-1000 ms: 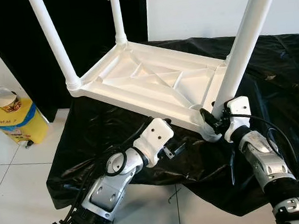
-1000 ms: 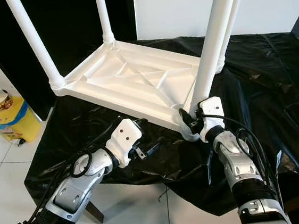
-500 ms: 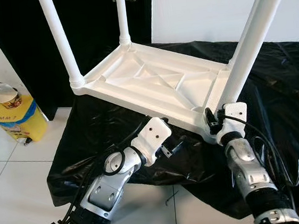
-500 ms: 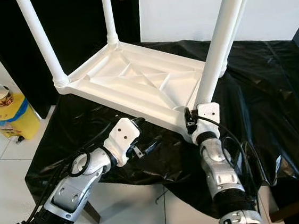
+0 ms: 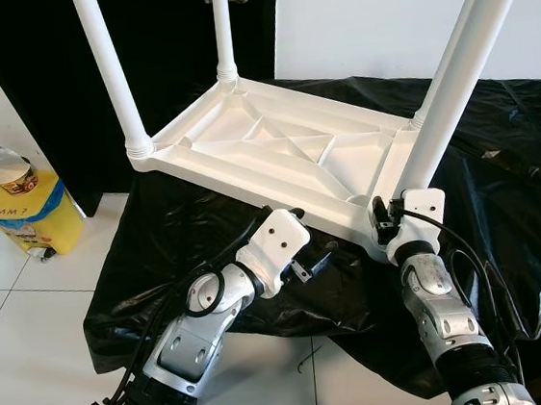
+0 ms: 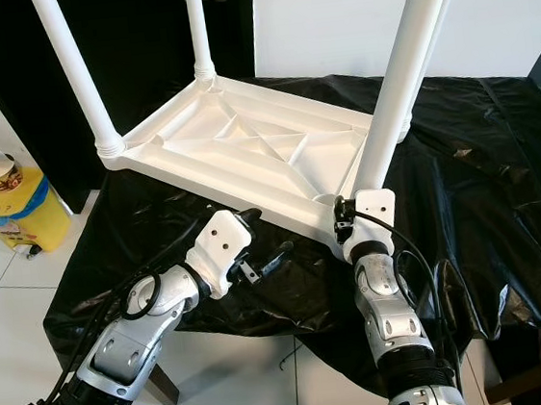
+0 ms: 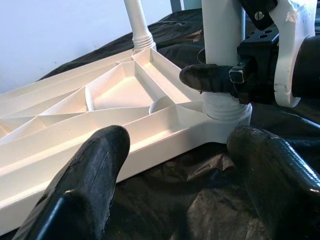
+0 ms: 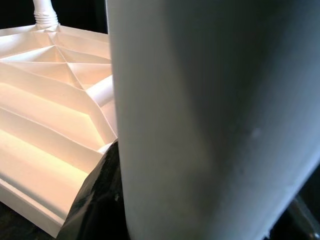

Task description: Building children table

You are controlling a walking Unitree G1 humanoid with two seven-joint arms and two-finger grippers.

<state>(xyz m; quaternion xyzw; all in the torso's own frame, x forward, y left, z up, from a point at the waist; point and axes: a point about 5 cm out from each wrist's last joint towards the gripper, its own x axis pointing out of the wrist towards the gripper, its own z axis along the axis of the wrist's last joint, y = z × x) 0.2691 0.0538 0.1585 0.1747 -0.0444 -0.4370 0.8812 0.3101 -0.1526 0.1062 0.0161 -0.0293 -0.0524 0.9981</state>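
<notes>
at the near corner, right claw (image 5: 381, 222) clamped on table leg (image 5: 451, 77), left claw (image 5: 317, 259) spread

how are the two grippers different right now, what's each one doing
The right gripper is closed around the base of the near table leg, where it meets the upturned white tabletop; the left gripper holds nothing. The left gripper's fingers are spread open and hang over the black sheet, just short of the tabletop's near edge. Both have black fingers.
</notes>
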